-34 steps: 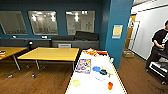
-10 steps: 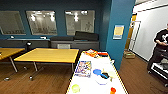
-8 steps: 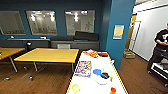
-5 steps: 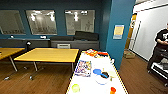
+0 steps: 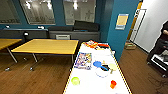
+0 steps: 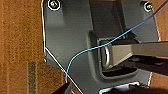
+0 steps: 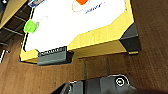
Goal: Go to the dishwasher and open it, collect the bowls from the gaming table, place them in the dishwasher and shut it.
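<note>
The gaming table (image 5: 86,82), a long white worktop, stretches ahead in the head view. On it a blue bowl (image 5: 97,64) and a pale green bowl (image 5: 112,66) sit close together just beside the colourful board game (image 5: 83,60). Nearer lie a lime green item (image 5: 75,80), perhaps a cup, and an orange cup (image 5: 113,84). I cannot tell how either arm's fingers stand. A person (image 5: 162,43) stands right

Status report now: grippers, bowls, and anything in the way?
Grippers: state cannot be told. Bowls on the gaming table ahead: blue bowl, pale green bowl. Board game and orange cup lie near them.
</note>
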Controlling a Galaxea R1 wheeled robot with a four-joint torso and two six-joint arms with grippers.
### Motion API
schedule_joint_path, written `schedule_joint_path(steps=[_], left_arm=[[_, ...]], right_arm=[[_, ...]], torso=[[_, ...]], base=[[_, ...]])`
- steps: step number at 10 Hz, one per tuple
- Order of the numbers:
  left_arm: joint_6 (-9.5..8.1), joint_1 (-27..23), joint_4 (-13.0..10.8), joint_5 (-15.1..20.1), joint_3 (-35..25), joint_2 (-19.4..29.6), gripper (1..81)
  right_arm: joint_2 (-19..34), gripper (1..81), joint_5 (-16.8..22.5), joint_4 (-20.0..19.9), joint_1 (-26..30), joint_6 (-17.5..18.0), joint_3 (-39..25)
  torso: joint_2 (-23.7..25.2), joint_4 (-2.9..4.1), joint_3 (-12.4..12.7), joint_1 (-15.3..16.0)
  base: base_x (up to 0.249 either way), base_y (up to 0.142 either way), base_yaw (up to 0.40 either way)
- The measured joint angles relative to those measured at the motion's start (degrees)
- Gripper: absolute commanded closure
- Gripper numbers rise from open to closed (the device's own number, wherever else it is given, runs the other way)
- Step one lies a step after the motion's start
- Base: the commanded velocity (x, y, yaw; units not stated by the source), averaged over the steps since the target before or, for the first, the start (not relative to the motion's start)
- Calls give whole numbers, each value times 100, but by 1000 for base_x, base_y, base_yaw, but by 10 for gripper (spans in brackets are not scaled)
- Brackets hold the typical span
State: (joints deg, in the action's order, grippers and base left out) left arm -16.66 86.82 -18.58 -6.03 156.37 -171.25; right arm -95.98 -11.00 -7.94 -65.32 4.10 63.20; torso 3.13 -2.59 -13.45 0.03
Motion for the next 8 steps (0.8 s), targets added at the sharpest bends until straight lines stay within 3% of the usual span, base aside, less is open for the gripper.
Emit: schedule_joint_path(steps=[6,8], left_arm=[[-6,-143,1,-46,0,-2,10],[-6,-174,1,-82,0,-2,10]], right_arm=[[205,10,1176,-490,1865,1,-129],[243,10,1609,-599,2522,1,-124]], torso=[[-9,0,-1050,7],[-11,0,-1141,9]], base=[[0,0,0],[0,0,0]])
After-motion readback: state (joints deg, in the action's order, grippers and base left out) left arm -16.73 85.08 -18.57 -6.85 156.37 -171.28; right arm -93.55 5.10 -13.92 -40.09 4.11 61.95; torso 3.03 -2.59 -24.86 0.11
